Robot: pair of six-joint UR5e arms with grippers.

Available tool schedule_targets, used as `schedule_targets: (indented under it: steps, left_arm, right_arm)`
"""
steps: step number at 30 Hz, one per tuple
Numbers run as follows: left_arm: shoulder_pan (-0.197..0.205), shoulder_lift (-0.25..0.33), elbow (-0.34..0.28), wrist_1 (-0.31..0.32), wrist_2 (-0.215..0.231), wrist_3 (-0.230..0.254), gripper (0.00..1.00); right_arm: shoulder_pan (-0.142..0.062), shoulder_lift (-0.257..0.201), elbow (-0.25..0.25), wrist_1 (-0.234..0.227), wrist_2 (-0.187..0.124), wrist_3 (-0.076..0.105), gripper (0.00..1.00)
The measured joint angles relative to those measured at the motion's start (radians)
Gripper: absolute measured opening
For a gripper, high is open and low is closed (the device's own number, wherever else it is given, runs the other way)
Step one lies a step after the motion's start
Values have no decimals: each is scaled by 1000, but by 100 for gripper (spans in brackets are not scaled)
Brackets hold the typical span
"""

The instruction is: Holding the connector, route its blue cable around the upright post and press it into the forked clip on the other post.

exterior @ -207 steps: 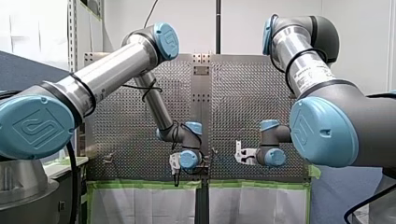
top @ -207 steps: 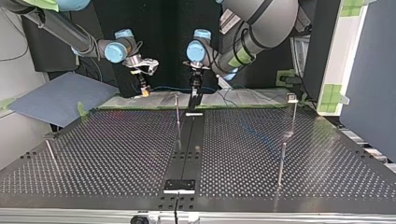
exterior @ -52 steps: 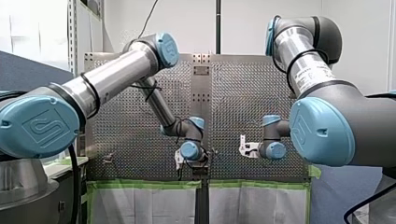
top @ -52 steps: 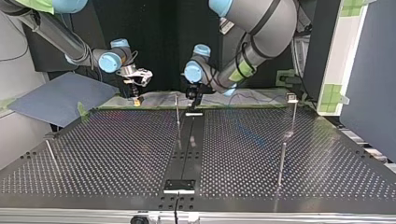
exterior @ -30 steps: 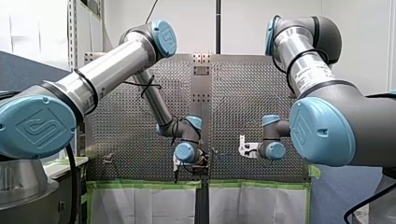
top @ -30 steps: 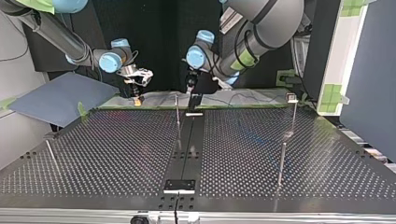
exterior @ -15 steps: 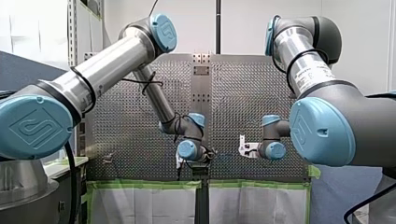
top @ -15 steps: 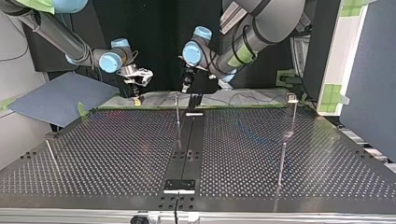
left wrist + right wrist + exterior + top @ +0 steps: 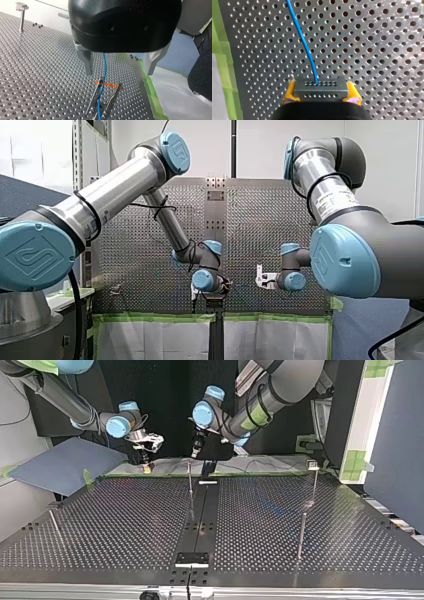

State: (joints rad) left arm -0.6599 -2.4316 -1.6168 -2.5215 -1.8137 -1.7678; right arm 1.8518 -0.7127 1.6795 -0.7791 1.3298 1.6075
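In the right wrist view my right gripper is shut on a dark grey connector, yellow pads at both its ends. The blue cable leaves the connector and runs ahead over the perforated table. In the left wrist view my left gripper is open, its metal fingers apart. Below it stands the forked clip with an orange band. The blue cable runs between its prongs. At the top view's far edge, my right gripper hangs left of the thin post and my left gripper just above it.
More posts stand on the table: a capped one and a plain one at the top view's right, one leaning at its left. Green tape lines the table edge. A blue panel lies beyond the left corner.
My left gripper has lifted and shifted toward the top view's left, above the thin post. My right gripper has shifted a little with the connector.
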Motion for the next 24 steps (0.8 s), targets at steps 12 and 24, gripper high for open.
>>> schedule_targets:
  steps: [12, 24]
  left_arm:
    - [-2, 0, 0, -1, 0, -8, 100]
    - [-8, 1, -4, -12, -21, -14, 100]
  right_arm:
    - [0, 0, 0, 0, -1, 3, 0]
    - [0, 0, 0, 1, 0, 4, 0]
